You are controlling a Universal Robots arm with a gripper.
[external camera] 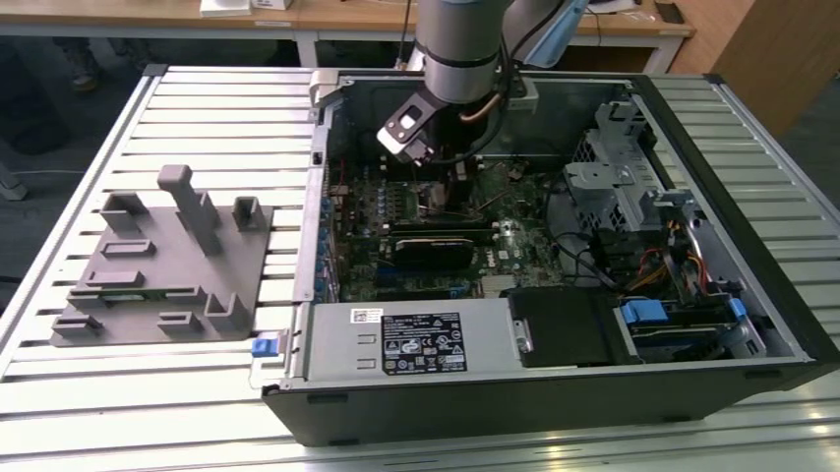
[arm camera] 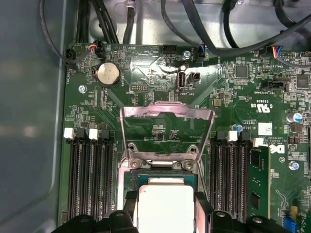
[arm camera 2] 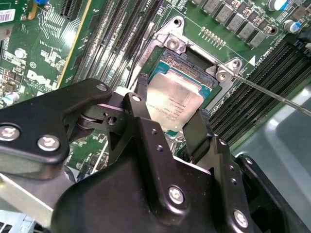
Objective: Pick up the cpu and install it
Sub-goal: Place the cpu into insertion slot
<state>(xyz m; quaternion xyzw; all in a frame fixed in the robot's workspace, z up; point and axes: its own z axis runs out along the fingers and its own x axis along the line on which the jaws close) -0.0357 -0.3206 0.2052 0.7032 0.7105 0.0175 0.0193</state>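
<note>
I record the gripper (arm camera 2: 167, 112) closed on the cpu (arm camera 2: 178, 99), with its fingers (arm camera 2: 141, 97) pressed against opposite edges. The cpu lies flat between the fingertips, directly over the open socket (arm camera: 165, 168). Just past the fingertips, the load plate (arm camera: 166, 113) stands raised. I cannot tell whether the cpu is seated.

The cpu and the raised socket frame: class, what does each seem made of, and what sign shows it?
The cpu: top looks like matt silver metal, from its pale even sheen; its thin rim looks like green circuit board. The raised socket frame: probably bare stamped metal, thin and shiny with bright glints.
</note>
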